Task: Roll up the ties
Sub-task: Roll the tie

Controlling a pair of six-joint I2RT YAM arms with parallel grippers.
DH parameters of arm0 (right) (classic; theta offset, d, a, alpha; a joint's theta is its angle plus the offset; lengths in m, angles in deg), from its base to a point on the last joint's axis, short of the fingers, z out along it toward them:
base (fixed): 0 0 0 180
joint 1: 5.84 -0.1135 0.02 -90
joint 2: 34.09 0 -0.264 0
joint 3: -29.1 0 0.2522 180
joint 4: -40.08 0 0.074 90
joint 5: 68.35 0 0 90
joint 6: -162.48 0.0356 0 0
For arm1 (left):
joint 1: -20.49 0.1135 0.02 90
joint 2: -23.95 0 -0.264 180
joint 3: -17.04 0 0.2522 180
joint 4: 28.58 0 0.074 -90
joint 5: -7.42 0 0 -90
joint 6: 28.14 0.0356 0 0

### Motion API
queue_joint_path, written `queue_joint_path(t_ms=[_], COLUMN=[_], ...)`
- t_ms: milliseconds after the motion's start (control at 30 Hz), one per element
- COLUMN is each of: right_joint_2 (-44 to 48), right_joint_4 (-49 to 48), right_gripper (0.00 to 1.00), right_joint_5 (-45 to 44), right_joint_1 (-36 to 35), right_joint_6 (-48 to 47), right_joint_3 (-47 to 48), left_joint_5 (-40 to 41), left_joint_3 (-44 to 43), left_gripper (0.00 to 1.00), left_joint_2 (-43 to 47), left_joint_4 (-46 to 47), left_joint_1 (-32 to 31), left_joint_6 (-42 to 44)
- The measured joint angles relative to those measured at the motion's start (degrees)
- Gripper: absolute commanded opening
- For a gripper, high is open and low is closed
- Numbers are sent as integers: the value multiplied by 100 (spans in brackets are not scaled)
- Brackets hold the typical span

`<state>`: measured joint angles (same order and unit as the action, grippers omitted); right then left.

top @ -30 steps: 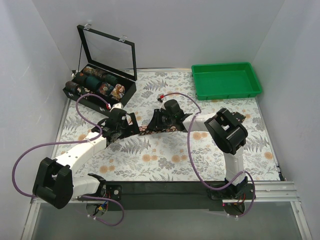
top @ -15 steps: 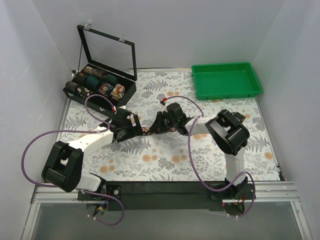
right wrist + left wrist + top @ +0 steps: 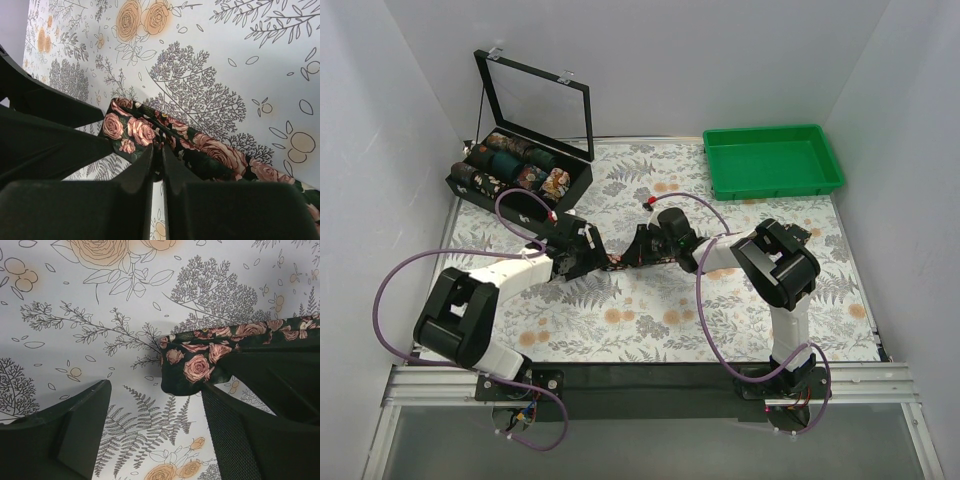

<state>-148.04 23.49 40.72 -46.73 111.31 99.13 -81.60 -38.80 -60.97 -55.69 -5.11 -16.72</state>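
Dark fabric with a pink rose print, a long narrow necktie (image 3: 617,263) lies mid-bench (image 3: 650,310) in the top view. It spans between the left gripper (image 3: 584,250) and the right gripper (image 3: 640,250). A black case with a raised clear lid (image 3: 575,185), far left, holds rolled ties (image 3: 515,165). A green plastic tray (image 3: 772,160) sits far right.

Left wrist view: the left gripper (image 3: 155,387) stands wide. The necktie's blunt end (image 3: 192,365) sits between its fingers (image 3: 75,430), nearer the one on the view's right.

Right wrist view: the right gripper (image 3: 157,155) is nearly closed, pinching the necktie (image 3: 135,130) close to that end.

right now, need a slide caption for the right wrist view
The right gripper pinches a rose-print tie near its end, on the flowered table cover.
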Motion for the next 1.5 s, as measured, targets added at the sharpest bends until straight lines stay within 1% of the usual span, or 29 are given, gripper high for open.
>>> queue_joint_path(t_ms=[233, 433, 733, 1033, 1133, 1200, 1267, 1333, 1400, 1500], right_joint_2=[-20, -57, -125, -328, -398, -431, -439, -448, -452, -452], right_joint_4=[-201, -345, -505, -896, -1036, -1102, -1123, -1145, -1163, -1178], right_gripper=[12, 12, 12, 12, 12, 12, 12, 12, 12, 13], right_joint_5=[138, 243, 380, 560, 612, 645, 658, 660, 660, 658], right_joint_1=[96, 146, 151, 155, 162, 173, 179, 179, 179, 177], right_joint_6=[-24, -26, 4, 238, 330, 365, 385, 396, 409, 407], right_joint_3=[-111, -166, -168, -168, -168, -168, -168, -168, -170, -170], left_joint_5=[-273, -546, -772, -850, -846, -828, -796, -765, -721, -691], left_joint_3=[68, 133, 195, 352, 420, 457, 501, 531, 564, 597], left_gripper=[66, 63, 58, 54, 50, 44, 42, 35, 32, 22], left_joint_2=[-129, -293, -476, -487, -481, -474, -466, -461, -461, -455], left_joint_4=[409, 905, 1403, 1740, 1836, 1869, 1893, 1906, 1904, 1897], left_joint_1=[2, 7, 15, 39, 39, 44, 46, 55, 57, 61], left_joint_6=[-433, -710, -861, -960, -990, -990, -979, -986, -977, -953])
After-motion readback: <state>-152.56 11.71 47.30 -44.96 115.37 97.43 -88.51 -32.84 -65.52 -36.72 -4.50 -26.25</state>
